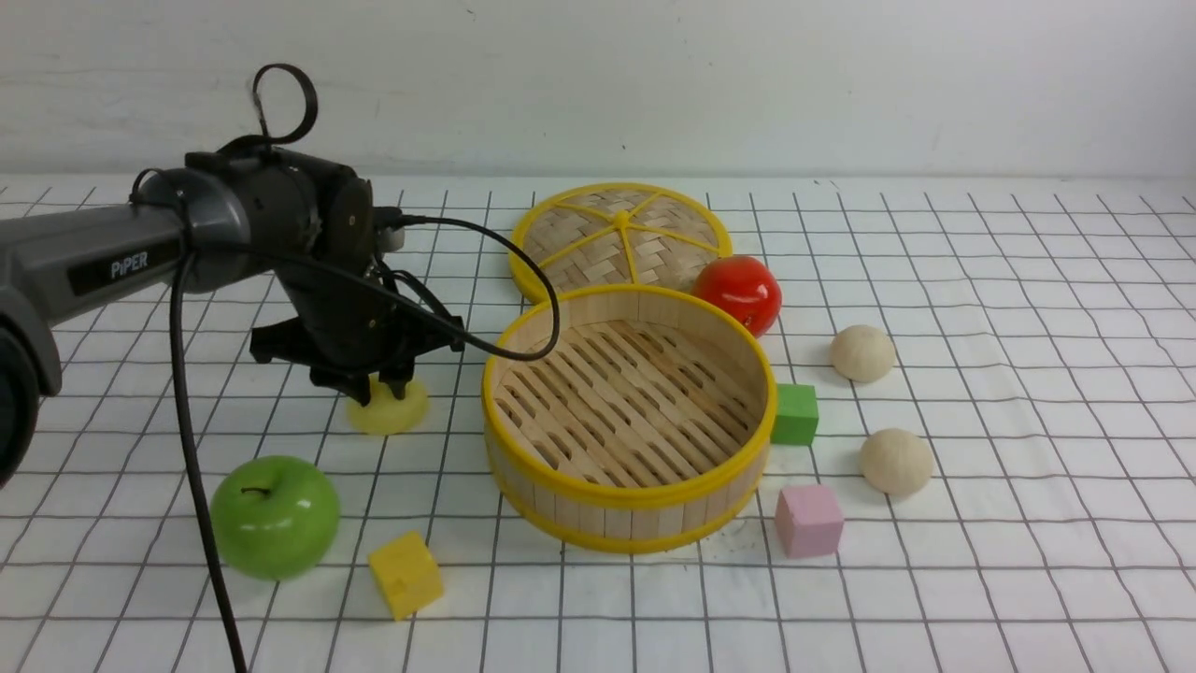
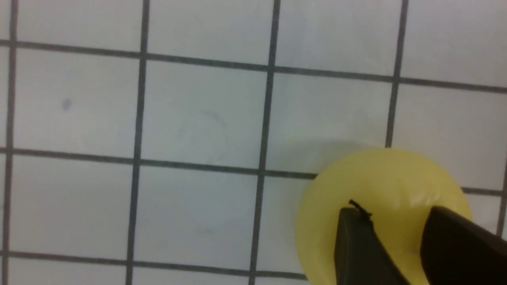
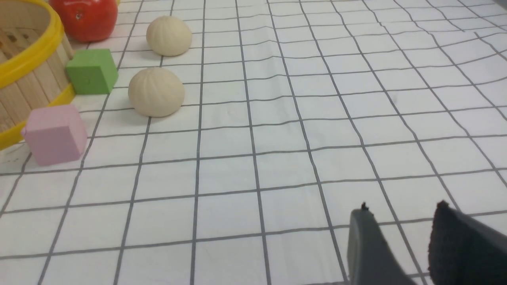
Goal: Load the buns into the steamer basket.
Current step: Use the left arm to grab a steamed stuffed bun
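The pale yellow bun [image 1: 411,411] lies on the gridded cloth left of the steamer basket [image 1: 626,497]. My left gripper [image 1: 381,388] comes down on it from above, and its jaws are still part open over the bun's top; the bun looks round. In the left wrist view the bun [image 2: 380,178] fills the space between the left gripper's [image 2: 396,213] dark fingers. Two beige buns [image 1: 862,352] [image 1: 896,461] lie right of the basket; they also show in the right wrist view [image 3: 168,35] [image 3: 156,92]. My right gripper [image 3: 400,211] is open and empty, low over bare cloth, well away from them. The basket is empty.
The flat woven lid [image 1: 617,234] lies behind the basket, with a red apple [image 1: 738,293] beside it. A green cube [image 1: 794,413] and a pink cube [image 1: 808,521] sit against the basket's right side. A green apple [image 1: 274,516] and a yellow cube [image 1: 405,574] lie at front left.
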